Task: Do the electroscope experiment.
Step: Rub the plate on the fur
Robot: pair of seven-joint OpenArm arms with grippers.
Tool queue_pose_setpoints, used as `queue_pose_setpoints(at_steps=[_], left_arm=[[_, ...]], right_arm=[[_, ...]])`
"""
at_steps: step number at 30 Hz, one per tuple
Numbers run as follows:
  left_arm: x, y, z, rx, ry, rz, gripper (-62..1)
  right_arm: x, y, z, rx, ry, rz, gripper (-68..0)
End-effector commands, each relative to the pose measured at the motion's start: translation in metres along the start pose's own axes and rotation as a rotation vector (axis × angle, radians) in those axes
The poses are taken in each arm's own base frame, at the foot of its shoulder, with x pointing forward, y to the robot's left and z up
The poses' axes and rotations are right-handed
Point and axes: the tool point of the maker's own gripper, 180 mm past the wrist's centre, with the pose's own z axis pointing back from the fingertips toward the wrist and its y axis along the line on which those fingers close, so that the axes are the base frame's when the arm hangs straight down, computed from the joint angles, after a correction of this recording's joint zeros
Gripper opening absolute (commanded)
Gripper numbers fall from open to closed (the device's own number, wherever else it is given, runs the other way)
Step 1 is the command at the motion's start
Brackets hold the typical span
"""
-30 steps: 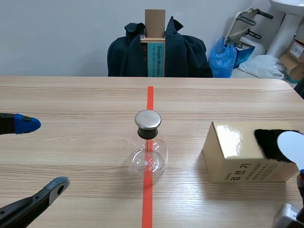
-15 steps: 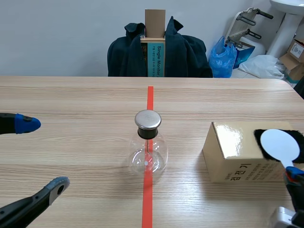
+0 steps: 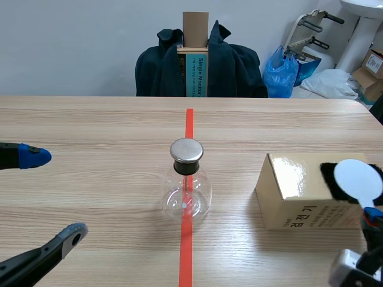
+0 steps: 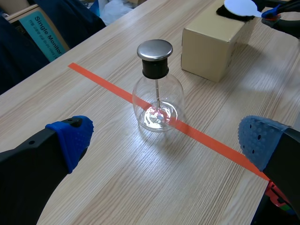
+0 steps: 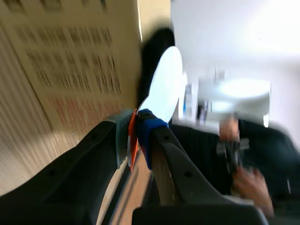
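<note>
The electroscope is a clear glass flask with a black stopper and a round metal cap, standing on the red tape line mid-table; in the left wrist view the electroscope stands ahead of my open left gripper. My left gripper waits wide open at the left. My right gripper at the right edge is shut on the handle of a white round paddle. The paddle's disc rests over a black fur patch on a tan box. In the right wrist view the paddle rises from my gripper.
A chair draped with a dark jacket and a cardboard piece stands beyond the table's far edge. Bags and boxes lie on the floor at the back right. The tan box stands to the right of the flask.
My right gripper swung the paddle left over the fur patch, then slightly back right. The left arm and the flask stayed put.
</note>
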Motion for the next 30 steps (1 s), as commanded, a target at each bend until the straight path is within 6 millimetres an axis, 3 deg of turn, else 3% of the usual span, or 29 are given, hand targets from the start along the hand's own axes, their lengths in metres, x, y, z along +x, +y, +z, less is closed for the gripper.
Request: queue_pose_setpoints(at_steps=[1,6,11,18,26,30], left_arm=[[0.006,-0.001,-0.001,0.000,-0.031,0.009,1.4],[0.006,-0.001,-0.001,0.000,-0.031,0.009,1.4],[0.006,-0.001,-0.001,0.000,-0.031,0.009,1.4],[0.006,-0.001,-0.001,0.000,-0.031,0.009,1.4],[0.006,-0.001,-0.001,0.000,-0.031,0.009,1.4],[0.006,-0.001,-0.001,0.000,-0.030,0.009,1.4]], right_arm=[[-0.013,-0.004,0.000,0.003,0.023,0.016,-66.9],[0.027,-0.004,0.001,0.005,-0.182,0.010,-66.9],[-0.008,-0.007,-0.002,-0.002,0.001,0.013,-66.9],[0.025,-0.009,-0.002,-0.011,-0.168,0.010,-66.9],[0.027,-0.020,-0.004,-0.040,-0.170,0.009,-66.9],[0.021,-0.039,-0.008,-0.093,-0.144,0.007,-66.9]])
